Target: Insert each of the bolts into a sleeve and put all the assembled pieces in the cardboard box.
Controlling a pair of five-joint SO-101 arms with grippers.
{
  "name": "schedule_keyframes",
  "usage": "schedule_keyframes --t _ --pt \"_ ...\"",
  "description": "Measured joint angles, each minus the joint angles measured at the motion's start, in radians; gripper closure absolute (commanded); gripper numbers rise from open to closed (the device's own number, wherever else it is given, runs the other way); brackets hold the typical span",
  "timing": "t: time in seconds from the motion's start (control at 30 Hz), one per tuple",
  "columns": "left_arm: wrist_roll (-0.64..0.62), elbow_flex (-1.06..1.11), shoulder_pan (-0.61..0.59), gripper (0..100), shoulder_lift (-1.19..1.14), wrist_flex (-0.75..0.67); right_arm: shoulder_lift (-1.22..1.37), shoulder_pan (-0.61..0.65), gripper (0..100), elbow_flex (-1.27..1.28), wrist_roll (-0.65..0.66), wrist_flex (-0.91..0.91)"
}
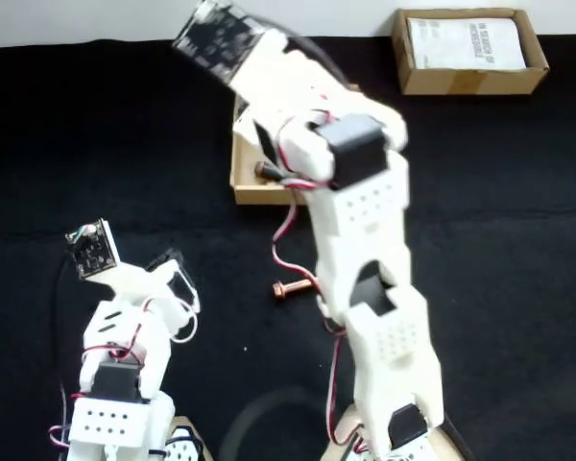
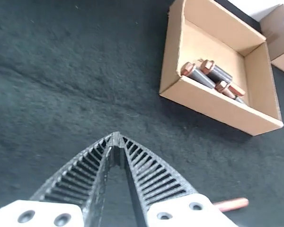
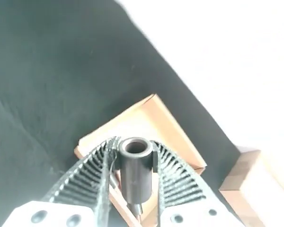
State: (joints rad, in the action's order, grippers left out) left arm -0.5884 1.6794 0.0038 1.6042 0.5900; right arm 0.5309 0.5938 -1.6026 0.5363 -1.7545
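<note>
**Sleeve held over the cardboard box, one bolt loose on the table**

The right gripper [image 3: 134, 143] is clamped on a dark sleeve [image 3: 134, 175], which lies lengthwise between its ribbed fingers with the hollow end facing the wrist camera. Beyond it sits the cardboard box [image 3: 142, 118]. In the high view the right arm stretches across the black table [image 1: 96, 144] and covers much of this box. The left gripper [image 2: 116, 138] hangs above bare cloth, its fingers pressed together at the tips with nothing between them. The left arm stands folded at the table's near edge. The left wrist view looks into the box, where three assembled pieces [image 2: 209, 75], dark sleeves with copper bolt heads, lie side by side against one wall. One loose bolt [image 1: 293, 287] lies on the cloth between the two arms, well apart from the box. A second box [image 1: 470, 82] holding a printed sheet [image 1: 466, 43] sits at the far right.
</note>
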Motion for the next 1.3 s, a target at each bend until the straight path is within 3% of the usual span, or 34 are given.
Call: schedule_keyframes --t 0.17,0.4,0.63,0.83,1.0,1.3 --pt "-0.055 -0.02 0.101 99 -0.055 -0.026 -0.198 -0.037 99.2 0.221 -0.103 0.0" --pt "-0.091 -0.126 0.186 99 -0.141 -0.071 -0.439 -0.074 99.2 0.733 -0.219 0.0" --pt "-0.106 -0.302 0.239 99 -0.381 -0.121 -0.54 -0.124 99.2 1.122 -0.292 0.094" --pt "-0.086 -0.601 0.336 99 -0.694 0.083 -0.652 -0.227 99.2 1.324 -0.298 0.215" --pt "-0.18 -0.838 0.397 99 -0.937 0.285 -0.773 -0.338 99.2 1.502 -0.298 0.31" --pt "-0.328 -1.036 0.404 99 -1.405 0.324 -1.054 -0.506 99.2 1.886 -0.298 0.502"
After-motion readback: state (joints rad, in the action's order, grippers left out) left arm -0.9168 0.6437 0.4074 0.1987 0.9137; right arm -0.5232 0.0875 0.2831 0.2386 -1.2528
